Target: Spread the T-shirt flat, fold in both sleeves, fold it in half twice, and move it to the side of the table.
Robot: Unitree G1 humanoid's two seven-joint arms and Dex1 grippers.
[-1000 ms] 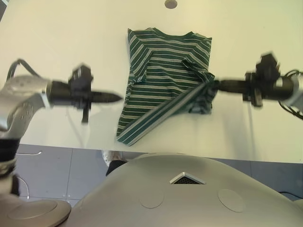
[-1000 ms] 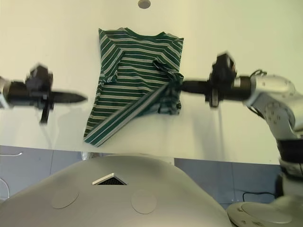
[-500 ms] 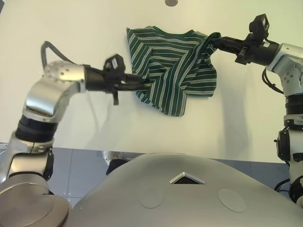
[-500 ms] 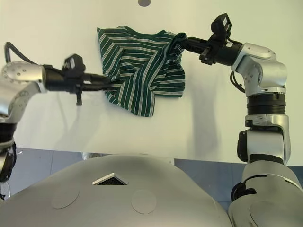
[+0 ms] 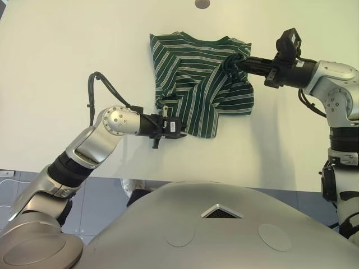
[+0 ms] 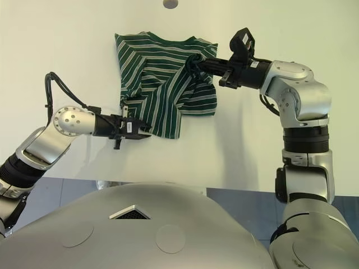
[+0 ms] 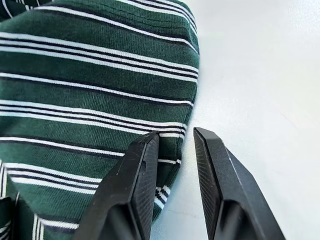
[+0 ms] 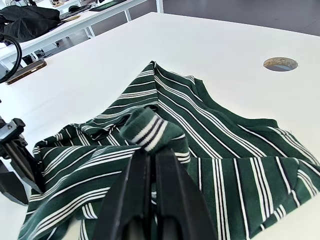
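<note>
Right now I see the green striped T-shirt (image 5: pixel 196 84) lying rumpled on the far middle of the white surface (image 5: pixel 67 56). Its collar points toward the far edge, a little nearer to me than the round cable port (image 5: pixel 202 4) set there. My right hand (image 8: pixel 150 156) comes in from the right at the shirt's far right part. Its fingers are pressed together on a bunched knot of cloth that sticks up past their tips, and folds run from that knot across the shirt toward its near edge. My left hand (image 7: pixel 176 136) sits low at the near left corner of the shirt, pointing right. Its two fingers stand apart, one lying over the striped hem and the other over bare surface just beside it, with the cloth's edge in the gap between them. The shirt's left side lies flatter, while the right side is gathered and doubled over.
</note>
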